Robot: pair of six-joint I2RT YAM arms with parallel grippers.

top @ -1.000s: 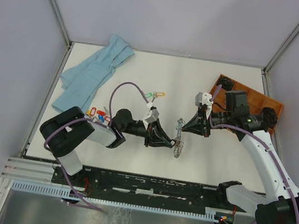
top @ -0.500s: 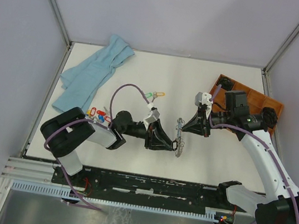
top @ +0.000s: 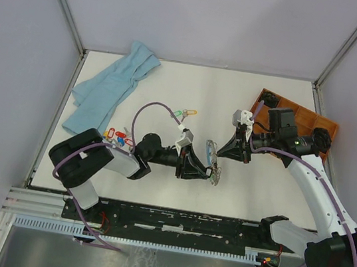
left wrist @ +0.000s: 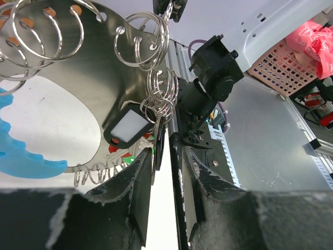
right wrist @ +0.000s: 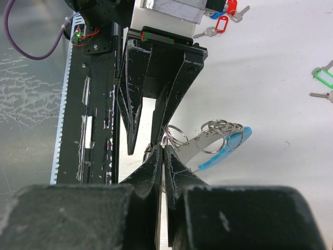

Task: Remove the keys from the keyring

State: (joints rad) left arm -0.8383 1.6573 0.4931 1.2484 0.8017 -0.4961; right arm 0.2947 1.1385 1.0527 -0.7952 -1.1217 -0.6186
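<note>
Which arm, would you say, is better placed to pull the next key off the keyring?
Left, probably: the left arm has its jaws open around the black-tagged key hanging from the keyring, while the right arm has its jaws shut on the keyring.

Noted keyring near middle of table, silver band strung with split rings, one curved stretch light blue, black-tagged key dangling; green- and orange-tagged keys lying farther back, red- and blue-tagged keys toward left edge.
</note>
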